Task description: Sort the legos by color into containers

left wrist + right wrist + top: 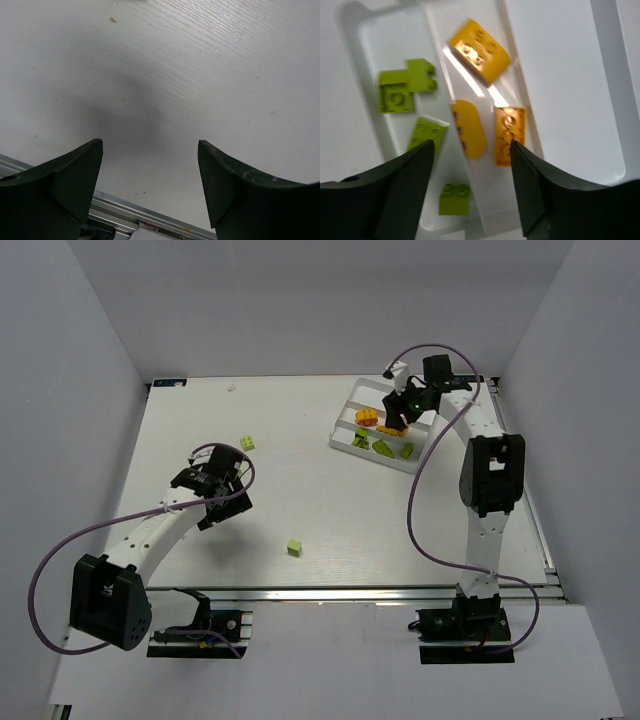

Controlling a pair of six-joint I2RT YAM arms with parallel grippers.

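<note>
The white tray (346,412) stands at the back right. Its near compartment holds four lime-green legos (382,448), and the one beside it holds orange legos (367,417). My right gripper (397,420) hovers over the tray, open and empty. In the right wrist view my right gripper (470,145) is over the ridge, with three orange legos (480,50) in the middle compartment, four green ones (402,90) to the left, and a bare compartment (570,100) to the right. Two green legos lie loose on the table (246,443), (294,547). My left gripper (222,510) (150,145) is open and empty above the table.
The aluminium rail (350,592) (150,212) runs along the table's near edge. White walls enclose the table on the left, back and right. Purple cables loop from both arms.
</note>
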